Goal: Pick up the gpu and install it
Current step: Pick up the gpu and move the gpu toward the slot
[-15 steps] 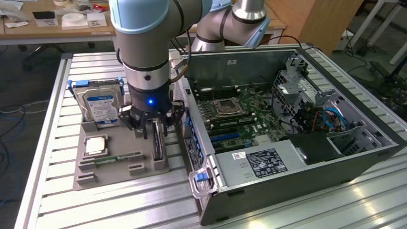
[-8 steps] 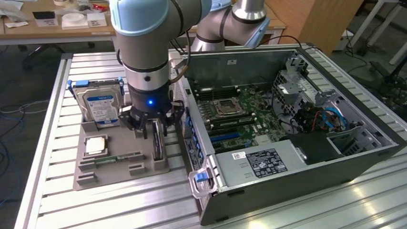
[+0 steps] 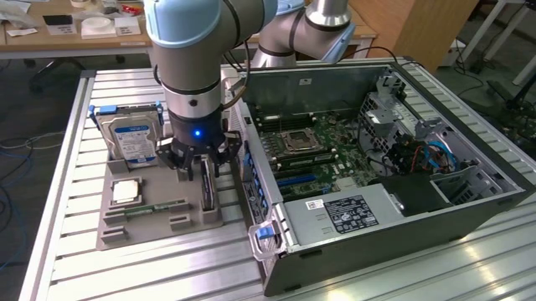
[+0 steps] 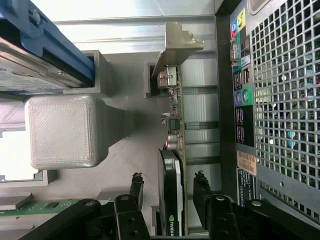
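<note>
Inspector: Slatted table carries one grey holder; beside your gripper, one hard drive stands slotted upright for top access.

Operator: And the gpu?

Inspector: One gpu, on edge in its slot for straddling, sits between your gripper's spread fingers, unclamped. Beyond it, one open computer case, board exposed.

Behind my ribbed aluminium table, a wooden desk and wooden cabinet stand on dark grey floor.
</note>
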Tool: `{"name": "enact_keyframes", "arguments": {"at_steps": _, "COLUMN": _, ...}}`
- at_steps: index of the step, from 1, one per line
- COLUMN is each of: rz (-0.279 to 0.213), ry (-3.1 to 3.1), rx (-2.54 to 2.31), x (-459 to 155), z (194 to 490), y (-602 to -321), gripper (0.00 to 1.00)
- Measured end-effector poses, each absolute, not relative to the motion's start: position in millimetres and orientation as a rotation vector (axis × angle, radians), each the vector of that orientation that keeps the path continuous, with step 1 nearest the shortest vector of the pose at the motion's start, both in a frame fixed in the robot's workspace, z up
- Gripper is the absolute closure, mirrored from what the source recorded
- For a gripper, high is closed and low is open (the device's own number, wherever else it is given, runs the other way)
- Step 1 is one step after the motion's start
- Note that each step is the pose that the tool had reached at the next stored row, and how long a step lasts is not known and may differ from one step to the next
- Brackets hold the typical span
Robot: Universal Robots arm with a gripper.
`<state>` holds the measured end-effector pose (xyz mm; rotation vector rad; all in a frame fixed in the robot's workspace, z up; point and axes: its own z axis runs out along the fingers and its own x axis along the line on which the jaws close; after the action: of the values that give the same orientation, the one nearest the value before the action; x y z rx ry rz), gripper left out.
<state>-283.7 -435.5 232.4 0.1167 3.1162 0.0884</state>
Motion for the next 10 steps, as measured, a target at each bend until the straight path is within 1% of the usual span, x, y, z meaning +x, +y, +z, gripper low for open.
{"name": "enact_keyframes", "arguments": {"at_steps": 10, "rz": 0.088, "ry": 3.116, "rx": 0.117, "x": -283.8, "z": 231.4, "y": -435.4, "gripper": 0.47}}
